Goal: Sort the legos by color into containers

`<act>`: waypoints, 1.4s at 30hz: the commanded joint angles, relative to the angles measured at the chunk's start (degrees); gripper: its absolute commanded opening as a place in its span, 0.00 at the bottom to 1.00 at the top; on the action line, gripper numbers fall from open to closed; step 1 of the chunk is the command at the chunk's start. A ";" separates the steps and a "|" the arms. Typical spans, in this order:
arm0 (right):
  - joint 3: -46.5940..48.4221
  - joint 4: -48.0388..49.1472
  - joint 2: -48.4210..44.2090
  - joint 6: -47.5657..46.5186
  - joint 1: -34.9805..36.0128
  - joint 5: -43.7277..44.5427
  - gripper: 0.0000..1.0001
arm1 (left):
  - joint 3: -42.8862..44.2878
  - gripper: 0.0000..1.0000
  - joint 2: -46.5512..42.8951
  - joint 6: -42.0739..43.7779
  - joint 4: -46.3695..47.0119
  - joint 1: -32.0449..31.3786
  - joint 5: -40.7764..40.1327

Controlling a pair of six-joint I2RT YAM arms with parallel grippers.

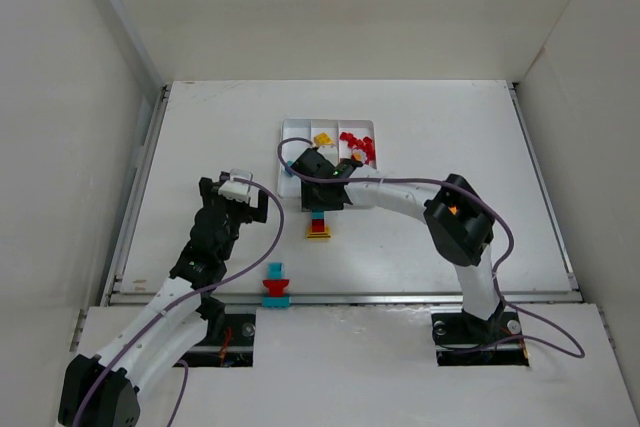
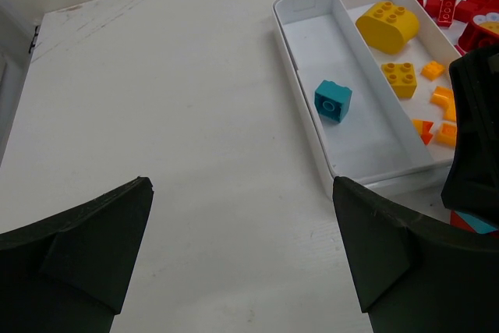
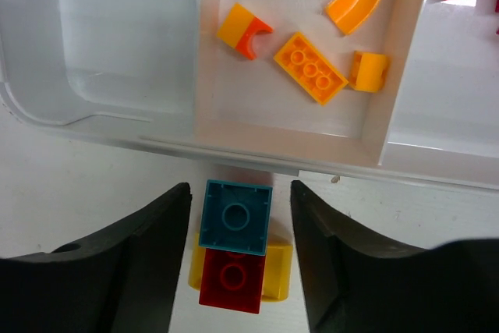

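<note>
While right gripper straddles stack at 6 o'clock of tray, jaws stand apart, thin gap either side of teal brick, nothing clamped yet. Teal brick pressed onto red brick, yellow base underneath. Risk: pinch lifts whole clump, or studs let go midway and lower bricks drop. Orange compartment dead ahead at 12 o'clock, teal compartment off at 10. Wrong-bin drop likely if no sideways shift. Left gripper wide apart, holding nothing, over table.

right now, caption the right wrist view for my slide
Open right claw straddles a teal-topped brick stack just outside the white tray holding orange pieces
</note>
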 commanded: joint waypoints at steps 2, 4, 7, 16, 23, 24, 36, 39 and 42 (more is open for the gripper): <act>1.39 0.33 -0.10 1.25 0.64 1.75 0.55 | -0.29 1.00 -0.49 -0.77 2.46 0.26 0.94; 2.00 -0.81 0.60 1.25 1.16 1.75 0.48 | -0.29 1.00 0.03 -0.77 1.94 0.26 0.94; 1.22 -1.34 -0.18 1.25 1.17 1.75 0.48 | -0.29 1.00 0.03 -0.77 1.94 0.26 0.94; -2.04 0.15 -1.06 1.78 1.70 -0.53 0.24 | -0.29 1.00 -0.49 -0.77 1.94 0.26 1.46; -3.35 -1.08 -6.32 1.78 2.22 0.78 0.00 | -0.29 1.00 -0.49 -0.77 1.94 0.26 2.61; -4.84 0.40 -9.21 1.78 2.22 0.78 0.00 | -0.29 0.99 -0.49 -0.77 1.41 0.26 3.13; -15.22 20.81 -32.17 -26.30 2.22 -14.76 0.00 | 4.81 0.97 -2.78 -2.88 -4.39 0.26 24.34; -15.22 22.03 -34.81 -34.65 2.22 -19.60 0.00 | 7.18 1.00 -4.00 -2.88 -2.91 0.26 34.04; -13.91 22.04 -36.91 -40.13 2.22 -24.78 0.00 | 10.78 1.00 -3.40 -2.88 -1.06 0.26 48.10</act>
